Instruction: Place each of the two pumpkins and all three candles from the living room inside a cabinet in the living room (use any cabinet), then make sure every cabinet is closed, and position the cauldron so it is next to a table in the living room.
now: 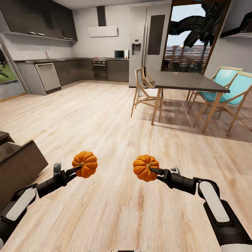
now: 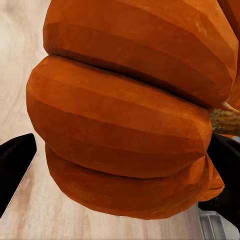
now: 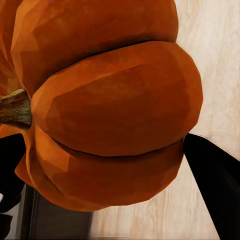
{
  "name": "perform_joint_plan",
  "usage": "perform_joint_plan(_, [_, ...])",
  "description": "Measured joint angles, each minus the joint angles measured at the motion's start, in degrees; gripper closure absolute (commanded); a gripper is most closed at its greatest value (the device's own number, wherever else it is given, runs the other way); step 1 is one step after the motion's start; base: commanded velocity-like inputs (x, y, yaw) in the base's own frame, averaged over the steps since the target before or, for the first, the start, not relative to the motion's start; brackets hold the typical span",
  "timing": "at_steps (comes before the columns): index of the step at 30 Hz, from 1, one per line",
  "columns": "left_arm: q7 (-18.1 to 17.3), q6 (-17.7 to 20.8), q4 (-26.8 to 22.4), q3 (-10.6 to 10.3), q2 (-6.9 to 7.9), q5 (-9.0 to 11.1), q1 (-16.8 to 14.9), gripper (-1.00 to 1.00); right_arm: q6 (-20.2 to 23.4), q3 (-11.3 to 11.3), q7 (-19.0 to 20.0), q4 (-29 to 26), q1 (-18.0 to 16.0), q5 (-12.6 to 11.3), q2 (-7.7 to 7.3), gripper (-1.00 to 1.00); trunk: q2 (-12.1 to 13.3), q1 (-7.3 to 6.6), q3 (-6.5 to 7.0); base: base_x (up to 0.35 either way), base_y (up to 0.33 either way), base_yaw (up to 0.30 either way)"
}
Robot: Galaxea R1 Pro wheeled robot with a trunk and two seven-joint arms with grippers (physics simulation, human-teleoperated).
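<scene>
The pumpkins (image 1: 85, 163) (image 1: 145, 167) look matt and ribbed, with rough, woody stems (image 3: 15, 109). The floor (image 1: 105, 126) is pale wood plank with a light sheen. The table (image 1: 189, 81) has a smooth dark top on pale wooden legs; the fridge (image 1: 148, 38) looks like brushed metal.

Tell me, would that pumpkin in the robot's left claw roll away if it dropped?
Probably. The pumpkin looks round, so on the smooth wood floor it would likely roll. It seems stiff: the left gripper leaves its ribs undented.
</scene>
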Motion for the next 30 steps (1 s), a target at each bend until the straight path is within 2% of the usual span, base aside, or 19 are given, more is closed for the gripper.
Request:
perform_joint_plan(16, [-0.2, -0.1, 0.0, 0.0, 0.0, -0.2, 0.0, 1.0, 0.0, 0.0, 0.0, 0.0, 0.0, 0.1, 0.01, 1.0, 0.0, 0.0, 0.0, 0.0, 0.0, 0.29])
perform_joint_plan(23, [-0.4, 0.0, 0.0, 0.9, 0.0, -0.2, 0.0, 1.0, 0.0, 0.0, 0.0, 0.0, 0.0, 0.1, 0.01, 1.0, 0.0, 0.0, 0.0, 0.0, 0.0, 0.29])
perform_joint_plan(30, [-0.2, 0.0, 0.0, 1.1, 0.0, -0.1, 0.0, 1.0, 0.0, 0.0, 0.0, 0.0, 0.0, 0.0, 0.0, 1.0, 0.1, -0.18, 1.54, 0.0, 0.0, 0.29])
